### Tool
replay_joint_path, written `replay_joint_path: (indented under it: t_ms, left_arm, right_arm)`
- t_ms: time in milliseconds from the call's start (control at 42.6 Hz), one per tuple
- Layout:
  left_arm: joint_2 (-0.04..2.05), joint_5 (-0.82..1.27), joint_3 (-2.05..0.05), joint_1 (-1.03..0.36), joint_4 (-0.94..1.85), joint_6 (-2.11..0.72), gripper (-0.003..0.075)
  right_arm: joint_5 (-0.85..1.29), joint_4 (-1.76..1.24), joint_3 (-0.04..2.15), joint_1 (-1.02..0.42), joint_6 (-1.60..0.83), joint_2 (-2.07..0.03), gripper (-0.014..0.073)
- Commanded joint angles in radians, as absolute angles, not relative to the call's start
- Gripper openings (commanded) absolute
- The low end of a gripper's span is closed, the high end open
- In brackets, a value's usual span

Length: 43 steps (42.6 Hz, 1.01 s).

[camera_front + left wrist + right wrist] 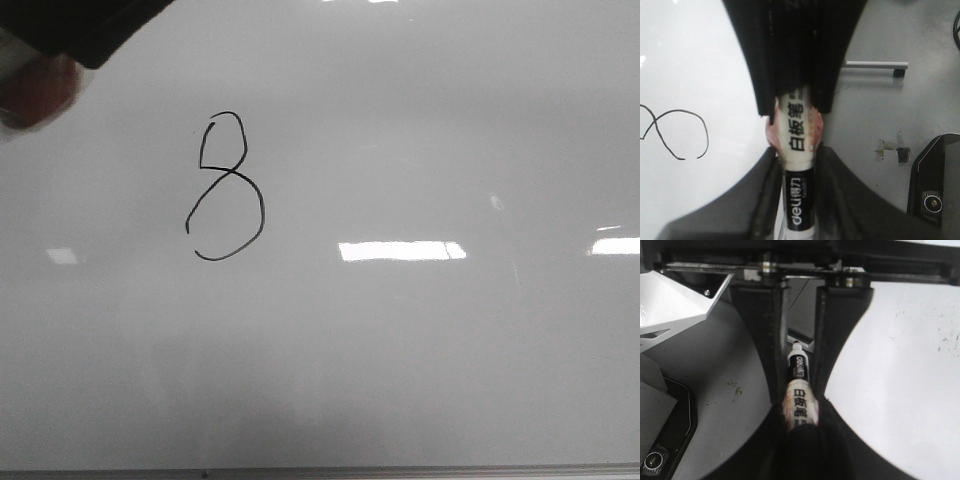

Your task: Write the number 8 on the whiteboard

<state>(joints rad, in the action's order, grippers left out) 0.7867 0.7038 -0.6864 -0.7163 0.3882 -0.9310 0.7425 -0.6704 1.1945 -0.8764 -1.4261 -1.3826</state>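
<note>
The number 8 point(226, 187) is drawn in thin black line on the whiteboard point(420, 350), left of centre, with its lower loop left open. It also shows in the left wrist view point(675, 132), lying sideways on the whiteboard point(685, 65). My left gripper point(799, 192) is shut on a white and black marker point(796, 135), held off the board to the left of the 8. A black part of the gripper point(100, 30) and the blurred marker point(40, 88) show in the front view's top left corner. My right gripper point(800, 440) is shut on the same marker point(799, 390).
A thin grey edge strip point(320, 472) runs along the board's near side. Bright glare patches point(400, 250) lie on the board. Off the board is grey tabletop with a grey bar point(875, 65), a black device point(935, 185) and a white angled part point(675, 300).
</note>
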Motion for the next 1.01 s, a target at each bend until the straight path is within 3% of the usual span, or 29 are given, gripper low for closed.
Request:
replay_joint_path:
  t_ms: [0,94,164,281,352,516,680,985]
  left_arm:
    - [0.781,0.654,-0.720,-0.725,0.405,-0.932,0.0034]
    - [0.781,0.654,-0.720,-0.725,0.401,-0.932,-0.0020]
    - [0.781,0.654,-0.720,-0.725,0.401,-0.928,-0.0021]
    - [0.790,0.643,-0.720,-0.723,0.396,-0.831,-0.0020]
    - [0.822,0.641,-0.720,-0.705,0.382,-0.756,-0.0020]
    - [0.920,0.627,-0.720,-0.619,0.375,-0.581,-0.0020]
    - [1.015,0.589,-0.727,-0.429,0.375,-0.366,-0.0020]
    - [1.089,0.555,-0.750,-0.047,0.375,-0.360,-0.0021]
  right_arm:
    - [0.698,-0.693,1.231,-0.875,-1.435,-1.346,-0.0057]
    - [0.686,-0.693,1.231,-0.875,-1.416,-1.346,-0.0008]
    - [0.676,-0.693,1.231,-0.875,-1.381,-1.346,0.0108]
    - [0.620,-0.703,1.231,-0.875,-1.261,-1.342,0.0510]
    - [0.576,-0.703,1.231,-0.872,-1.199,-1.329,0.0651]
    - [0.506,-0.703,1.231,-0.813,-1.135,-1.271,0.0627]
    - [0.528,-0.703,1.193,-0.661,-1.012,-1.178,0.0610]
    - [0.524,-0.703,0.800,-0.352,-0.827,-0.855,0.0610]
